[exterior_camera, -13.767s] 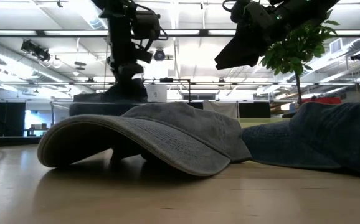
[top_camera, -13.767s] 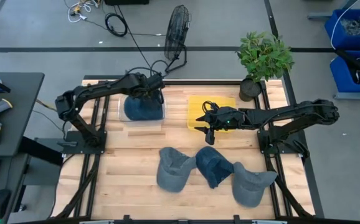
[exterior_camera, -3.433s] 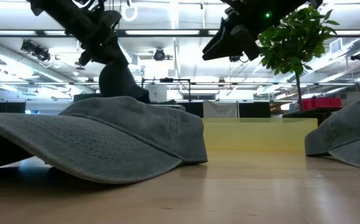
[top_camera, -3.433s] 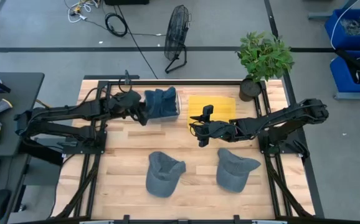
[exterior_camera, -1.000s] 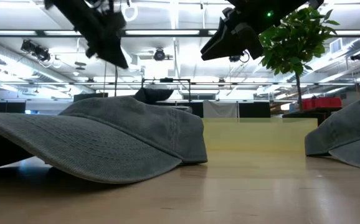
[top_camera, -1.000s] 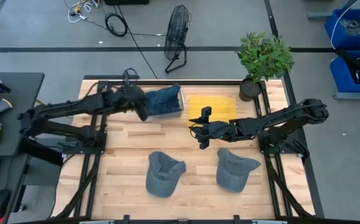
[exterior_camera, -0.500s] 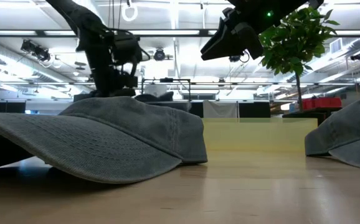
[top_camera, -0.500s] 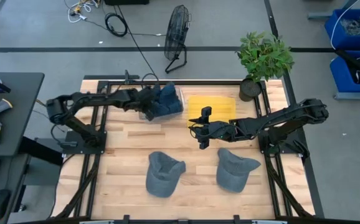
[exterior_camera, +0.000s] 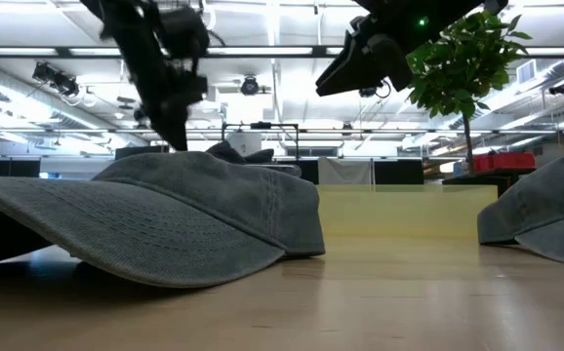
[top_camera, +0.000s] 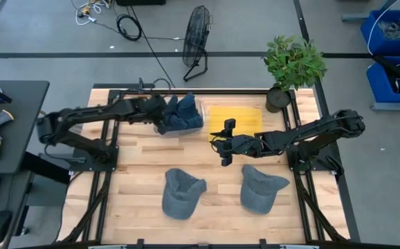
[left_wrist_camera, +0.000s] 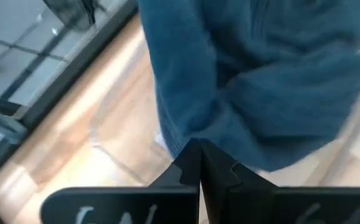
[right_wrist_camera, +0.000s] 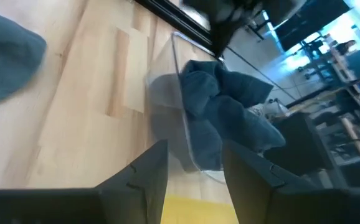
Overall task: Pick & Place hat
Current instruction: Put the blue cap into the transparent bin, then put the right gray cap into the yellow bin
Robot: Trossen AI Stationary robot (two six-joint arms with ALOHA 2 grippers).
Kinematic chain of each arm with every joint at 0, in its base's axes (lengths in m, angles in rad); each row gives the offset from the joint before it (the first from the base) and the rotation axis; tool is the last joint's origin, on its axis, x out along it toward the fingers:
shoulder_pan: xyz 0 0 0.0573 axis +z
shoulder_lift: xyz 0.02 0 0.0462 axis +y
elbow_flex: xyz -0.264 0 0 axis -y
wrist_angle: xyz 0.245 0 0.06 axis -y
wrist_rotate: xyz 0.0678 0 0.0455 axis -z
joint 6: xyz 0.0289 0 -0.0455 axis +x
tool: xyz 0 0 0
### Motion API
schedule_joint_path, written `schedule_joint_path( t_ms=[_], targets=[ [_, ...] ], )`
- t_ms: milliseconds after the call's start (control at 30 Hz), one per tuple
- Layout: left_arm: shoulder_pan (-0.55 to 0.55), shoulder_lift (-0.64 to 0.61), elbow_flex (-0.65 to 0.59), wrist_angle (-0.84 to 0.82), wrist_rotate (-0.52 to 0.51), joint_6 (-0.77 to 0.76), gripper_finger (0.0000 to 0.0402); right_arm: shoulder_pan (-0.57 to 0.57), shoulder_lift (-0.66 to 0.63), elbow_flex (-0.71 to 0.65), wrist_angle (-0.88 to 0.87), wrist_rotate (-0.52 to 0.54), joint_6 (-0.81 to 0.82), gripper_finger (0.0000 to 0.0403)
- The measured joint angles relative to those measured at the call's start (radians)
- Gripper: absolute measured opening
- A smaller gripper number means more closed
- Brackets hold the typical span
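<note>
A dark blue hat lies bunched in a clear bin at the table's far side. It also shows in the left wrist view and the right wrist view. My left gripper is shut at the bin's left side, against the hat. My right gripper hovers open over bare wood beside the yellow bin, and its fingers stand apart in its wrist view. Two grey hats rest brim-down on the near half of the table. My left gripper's shut fingertips lie against the lower edge of the blue hat, coming steeply down from the table's left. Whether any cloth is pinched between them I cannot tell. The hat sits crumpled inside the bin.
A potted plant stands at the far right corner. In the low view the left grey hat fills the foreground and the other shows at the right edge. Bare wood lies between the bins and the grey hats.
My left gripper has moved at the clear bin's left side, dipping and rising a little. The blue hat, lying fairly flat a second ago, has bunched up toward the bin's far right side. My right arm has moved a little.
</note>
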Motion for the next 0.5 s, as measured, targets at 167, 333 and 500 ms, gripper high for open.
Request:
schedule_joint_path(
  t_ms=[167,333,500],
  targets=[
    [-0.036,-0.141,0.029,-0.086,-0.050,-0.011,0.0002,-0.011,0.000,0.000,0.000,-0.205,0.119,0.0155],
    [-0.112,-0.265,0.031,-0.043,0.032,-0.012,0.0002,-0.004,0.000,0.000,-0.002,-0.364,0.227,0.0155],
    [-0.190,-0.325,0.031,-0.033,0.111,-0.034,0.0002,0.028,0.000,0.000,-0.027,-0.364,0.294,0.0155]
  ],
)
